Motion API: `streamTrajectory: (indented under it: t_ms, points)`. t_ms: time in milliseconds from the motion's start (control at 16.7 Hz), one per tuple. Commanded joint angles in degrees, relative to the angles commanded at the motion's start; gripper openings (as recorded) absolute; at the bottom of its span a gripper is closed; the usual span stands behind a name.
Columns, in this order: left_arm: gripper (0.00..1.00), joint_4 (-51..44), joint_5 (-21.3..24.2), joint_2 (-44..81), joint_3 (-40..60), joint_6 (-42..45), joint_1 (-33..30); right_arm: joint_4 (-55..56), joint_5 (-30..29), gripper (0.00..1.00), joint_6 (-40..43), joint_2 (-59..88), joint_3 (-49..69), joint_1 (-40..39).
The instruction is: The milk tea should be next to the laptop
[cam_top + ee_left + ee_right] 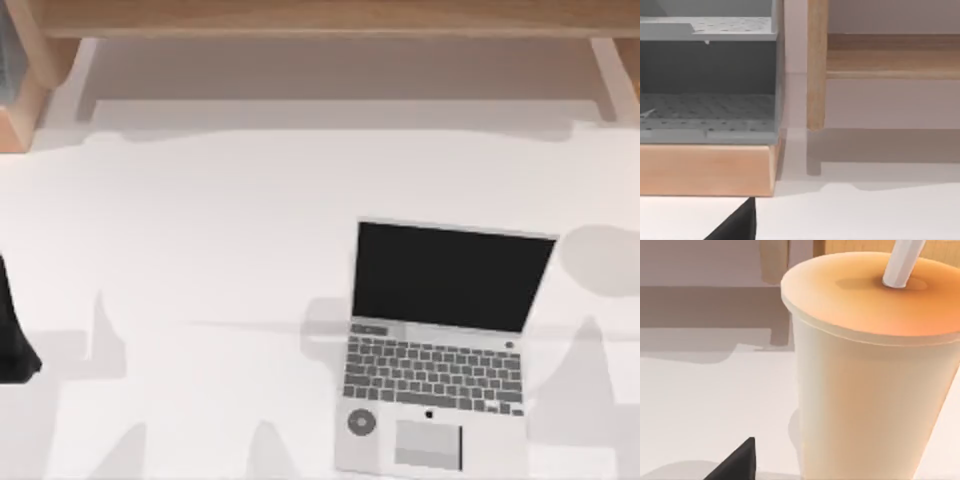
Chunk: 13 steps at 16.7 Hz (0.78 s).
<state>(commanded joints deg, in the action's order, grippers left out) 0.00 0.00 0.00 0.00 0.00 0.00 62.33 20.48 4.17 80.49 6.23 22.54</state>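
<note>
The laptop (440, 345) lies open on the white table, right of centre near the front edge, its black screen toward the back. The milk tea (870, 380) is a pale cream cup with a peach lid and a white straw. It stands upright on the table, very close in front of the right wrist camera. A black tip of my right gripper (737, 462) shows low beside the cup, apart from it. My left arm (15, 340) sits at the table's left edge, and a black tip of my left gripper (737, 225) shows in the left wrist view.
A wooden shelf frame (320, 20) runs along the back of the table. A grey perforated rack (707, 75) on a wooden base (707, 170) stands ahead of the left wrist camera, with a wooden post (816, 65) beside it.
</note>
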Motion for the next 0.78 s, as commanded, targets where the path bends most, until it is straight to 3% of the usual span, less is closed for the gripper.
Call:
streamTrajectory:
  t_ms: [780]
  points:
    - [1.00,0.00,0.00,0.00,0.00,0.00,0.00,7.41,-6.48,1.00,-1.41,21.90,14.86,-6.26]
